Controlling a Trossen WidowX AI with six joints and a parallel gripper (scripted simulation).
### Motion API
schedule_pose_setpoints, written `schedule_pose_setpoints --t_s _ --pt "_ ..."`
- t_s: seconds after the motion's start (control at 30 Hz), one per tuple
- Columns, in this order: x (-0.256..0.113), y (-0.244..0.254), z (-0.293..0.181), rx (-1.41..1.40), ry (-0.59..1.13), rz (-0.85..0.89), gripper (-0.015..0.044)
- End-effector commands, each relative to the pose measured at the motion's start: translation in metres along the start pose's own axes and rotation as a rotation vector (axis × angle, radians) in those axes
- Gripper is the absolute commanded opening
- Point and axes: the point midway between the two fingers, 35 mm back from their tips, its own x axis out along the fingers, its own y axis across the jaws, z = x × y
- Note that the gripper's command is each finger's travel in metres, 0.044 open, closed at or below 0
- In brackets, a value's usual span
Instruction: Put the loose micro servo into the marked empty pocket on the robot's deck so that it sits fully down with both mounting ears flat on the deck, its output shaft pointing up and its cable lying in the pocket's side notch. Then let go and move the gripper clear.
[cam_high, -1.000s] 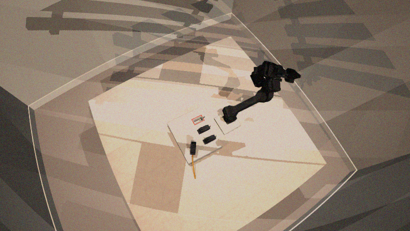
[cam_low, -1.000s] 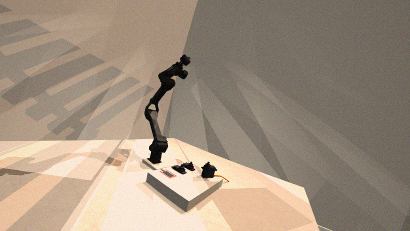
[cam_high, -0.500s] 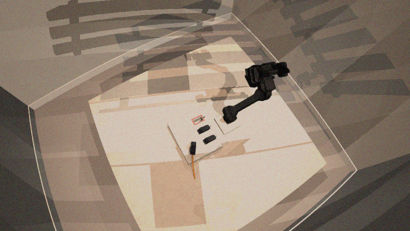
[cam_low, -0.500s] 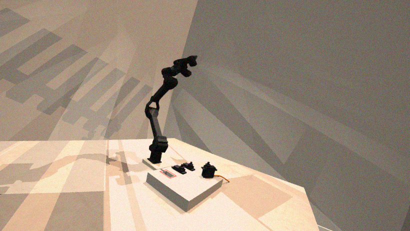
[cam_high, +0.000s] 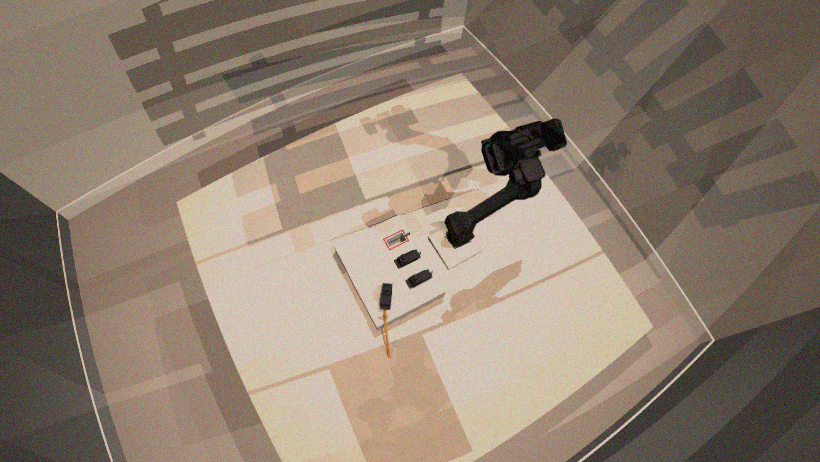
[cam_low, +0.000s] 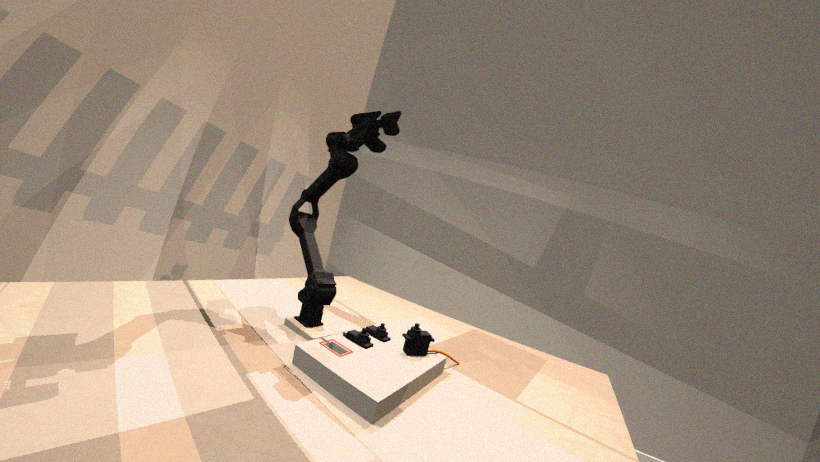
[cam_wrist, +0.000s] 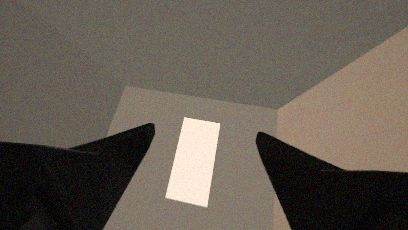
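The loose black micro servo (cam_high: 386, 296) (cam_low: 417, 341) stands upright on the light deck (cam_high: 356, 261) (cam_low: 375, 381), near its corner, with its shaft up. Its orange cable (cam_high: 386, 335) (cam_low: 442, 352) runs out over the deck's edge. The empty pocket (cam_high: 394, 240) (cam_low: 336, 347) has a red outline and lies near the deck edge on the arm's side. My gripper (cam_wrist: 205, 132) is open and empty, its two black fingers wide apart in the wrist view. It is high above the table and away from the servo. The wrist view shows neither servo nor deck.
Two black servos sit in the deck between the pocket and the loose servo: one servo (cam_high: 407, 258) (cam_low: 358, 337) beside the pocket, the other servo (cam_high: 419, 278) (cam_low: 378, 331) farther along. The arm's base plate (cam_high: 451, 261) is beside the deck. Walls surround the table.
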Motion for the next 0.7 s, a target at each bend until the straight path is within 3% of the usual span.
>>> schedule_pose_setpoints --t_s 0.0,0.67 --pt "0.0 0.015 -0.002 0.065 0.011 0.028 0.044" --pt "-0.005 0.091 -0.009 0.429 0.09 0.185 0.044"
